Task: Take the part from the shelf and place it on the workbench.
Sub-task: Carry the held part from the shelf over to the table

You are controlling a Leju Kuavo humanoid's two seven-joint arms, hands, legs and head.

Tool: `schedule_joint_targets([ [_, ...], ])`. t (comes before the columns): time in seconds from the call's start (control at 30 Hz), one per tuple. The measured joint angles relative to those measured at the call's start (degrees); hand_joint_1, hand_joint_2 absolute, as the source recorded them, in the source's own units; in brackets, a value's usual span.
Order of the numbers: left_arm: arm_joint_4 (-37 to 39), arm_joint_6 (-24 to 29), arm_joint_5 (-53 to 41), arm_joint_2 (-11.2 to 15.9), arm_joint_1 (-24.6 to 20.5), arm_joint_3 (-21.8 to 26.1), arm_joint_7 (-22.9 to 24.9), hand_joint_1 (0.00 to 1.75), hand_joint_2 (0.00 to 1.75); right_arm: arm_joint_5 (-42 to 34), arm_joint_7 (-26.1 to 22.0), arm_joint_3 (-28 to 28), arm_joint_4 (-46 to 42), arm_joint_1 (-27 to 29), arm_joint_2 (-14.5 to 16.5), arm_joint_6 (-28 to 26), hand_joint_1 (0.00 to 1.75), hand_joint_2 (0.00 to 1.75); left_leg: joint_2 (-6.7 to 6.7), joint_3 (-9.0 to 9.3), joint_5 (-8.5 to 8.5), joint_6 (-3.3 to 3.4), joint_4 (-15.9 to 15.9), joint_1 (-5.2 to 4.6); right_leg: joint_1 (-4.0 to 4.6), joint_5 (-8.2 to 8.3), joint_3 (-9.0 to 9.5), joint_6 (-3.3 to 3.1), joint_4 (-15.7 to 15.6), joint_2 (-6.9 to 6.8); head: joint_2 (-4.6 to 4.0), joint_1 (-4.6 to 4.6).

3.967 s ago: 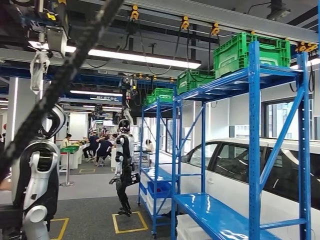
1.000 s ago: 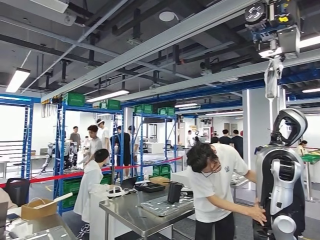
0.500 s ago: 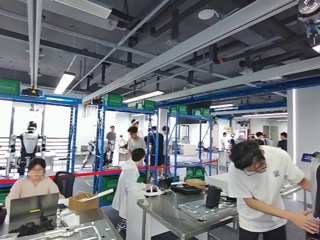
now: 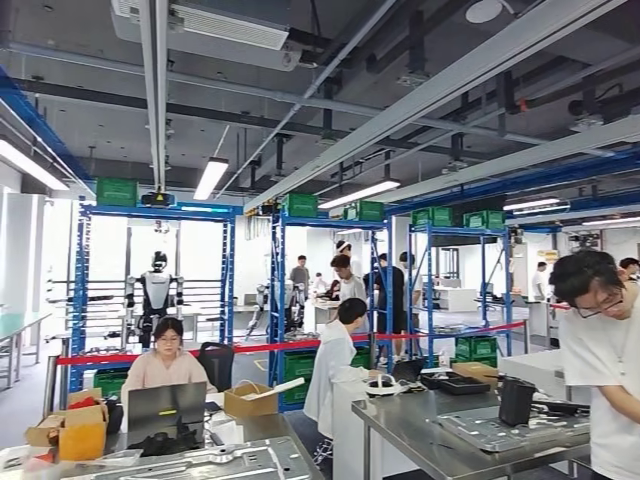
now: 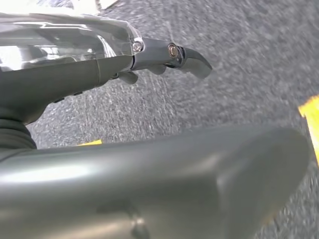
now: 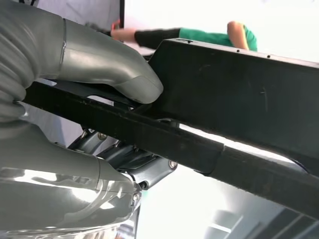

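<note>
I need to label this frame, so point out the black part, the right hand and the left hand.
black part (image 6: 240,84): right wrist view, broad flat face.
right hand (image 6: 112,74): right wrist view, thumb.
left hand (image 5: 169,52): left wrist view, dark fingers.

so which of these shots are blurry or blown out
Head view: sharp, but the windows behind the blue shelving are washed out white. Left wrist view: the grey floor is streaked with motion blur, and the left hand carries glare. Right wrist view: the background is overexposed behind the black part held by the right hand.
</note>
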Motion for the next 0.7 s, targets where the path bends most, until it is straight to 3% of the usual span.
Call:
schedule_joint_targets([
  [0.03, 0.01, 0.0, -0.01, -0.04, 0.0, -0.01, -0.03, 0.0, 1.75, -0.09, -0.01, 0.0, -0.01, 0.03, -0.09, 0.08, 1.75, 1.75, 1.31, 2.12, 1.4, -0.37, -3.78, 0.06, -0.05, -0.3, 0.07, 0.46, 0.23, -0.62, 0.0, 0.0],
  [0.1, 0.02, -0.01, -0.02, -0.15, -0.15, -0.01, -0.12, 0.0, 1.75, -0.22, -0.02, -0.01, -0.02, 0.09, -0.21, 0.19, 1.75, 1.75, 2.88, 4.75, 2.8, 0.07, -8.69, -0.11, 0.01, -0.9, 0.22, 1.38, 0.8, -1.67, 0.0, -0.02],
  [0.13, 0.02, -0.01, -0.02, -0.22, -0.15, -0.01, -0.14, 0.0, 1.75, -0.26, -0.03, -0.02, -0.02, 0.13, -0.25, 0.24, 1.75, 1.75, 2.95, 4.96, 2.61, 0.64, -9.21, -0.36, 0.09, -1.09, 0.33, 1.7, 0.92, -2.13, 0.0, -0.03],
  [0.2, 0.02, -0.01, -0.02, -0.23, 0.08, 0.0, -0.14, 0.0, 1.75, -0.27, -0.04, -0.02, -0.03, 0.16, -0.27, 0.31, 1.75, 1.75, 1.74, 4.86, 2.63, 1.88, -9.22, -0.55, -0.13, -1.37, 0.66, 2.14, 0.92, -2.69, 0.0, -0.03],
  [0.27, 0.02, 0.02, -0.02, -0.24, 0.2, 0.0, -0.12, 0.0, 1.75, -0.28, -0.08, -0.03, -0.05, 0.15, -0.29, 0.35, 1.75, 1.75, 0.72, 4.9, 2.75, 2.72, -9.31, -0.58, -0.55, -2.98, 0.15, 2.53, 2.68, -0.7, 0.0, -0.04],
  [0.3, 0.02, 0.03, -0.02, -0.24, 0.12, 0.0, -0.12, 0.0, 1.75, -0.29, -0.1, -0.03, -0.05, 0.17, -0.33, 0.36, 1.75, 1.75, 0.25, 4.93, 2.82, 3.08, -9.35, -0.58, -0.68, -4.62, -0.96, 2.65, 5.27, 0.89, 0.0, -0.04],
  [0.33, 0.02, 0.03, -0.02, -0.24, -0.01, 0.0, -0.12, 0.0, 1.75, -0.31, -0.13, -0.04, -0.02, 0.23, -0.4, 0.36, 1.75, 1.75, -0.23, 4.92, 2.85, 3.37, -9.35, -0.68, -0.73, -6.52, -2.71, 2.62, 9.06, 2.3, 0.0, -0.04],
  [0.4, 0.02, 0.01, 0.01, -0.24, -0.15, 0.0, -0.08, 0.0, 1.75, -0.43, 0.02, -0.04, 0.15, 0.42, -0.56, 0.37, 1.75, 1.75, -1.2, 4.95, 2.86, 3.77, -9.32, -1.05, -0.67, -9.07, -6.53, 2.41, 16.52, 3.29, 0.0, -0.04],
  [0.43, 0.02, -0.01, 0.06, -0.24, -0.11, 0.0, -0.04, 0.0, 1.75, -0.67, 0.3, -0.05, 0.3, 0.49, -0.6, 0.37, 1.75, 1.75, -1.67, 4.98, 2.85, 3.85, -9.31, -1.27, -0.58, -8.88, -7.58, 2.19, 18.03, 3.42, 0.0, -0.04],
  [0.47, 0.02, -0.03, 0.14, -0.24, -0.05, 0.01, -0.01, 0.0, 1.75, -0.97, 0.68, -0.07, 0.48, 0.52, -0.6, 0.37, 1.75, 1.75, -2.09, 5.03, 2.84, 3.89, -9.3, -1.47, -0.41, -7.56, -7.58, 1.84, 17.19, 3.53, 0.0, -0.04],
  [0.53, 0.02, -0.06, 0.44, -0.4, -0.02, 0.02, 0.0, 0.0, 1.75, -1.56, 1.4, -0.11, 0.92, 0.46, -0.46, 0.36, 1.75, 1.75, -2.76, 5.12, 2.84, 3.9, -9.31, -1.69, 0.27, -3.07, -5.04, 0.67, 10.17, 4.05, 0.0, -0.04],
  [0.6, 0.02, -0.09, 0.65, -0.8, -0.03, 0.03, -0.05, 0.0, 1.75, -1.8, 1.8, -0.16, 1.4, 0.32, -0.26, 0.34, 1.75, 1.75, -3.15, 5.03, 2.86, 3.82, -9.27, -1.79, 0.89, -0.2, -2.38, -0.42, 3.59, 4.65, 0.0, -0.04],
  [0.7, 0.02, -0.14, 0.66, -1.04, 0.06, 0.06, -0.1, 0.0, 1.75, -1.92, 2.3, -0.37, 1.92, 0.0, 0.27, 0.32, 1.75, 1.75, -3.32, 4.9, 3.01, 3.28, -9.45, -1.58, 1.11, 0.33, -1.55, -0.7, 1.42, 4.7, 0.0, -0.04],
])
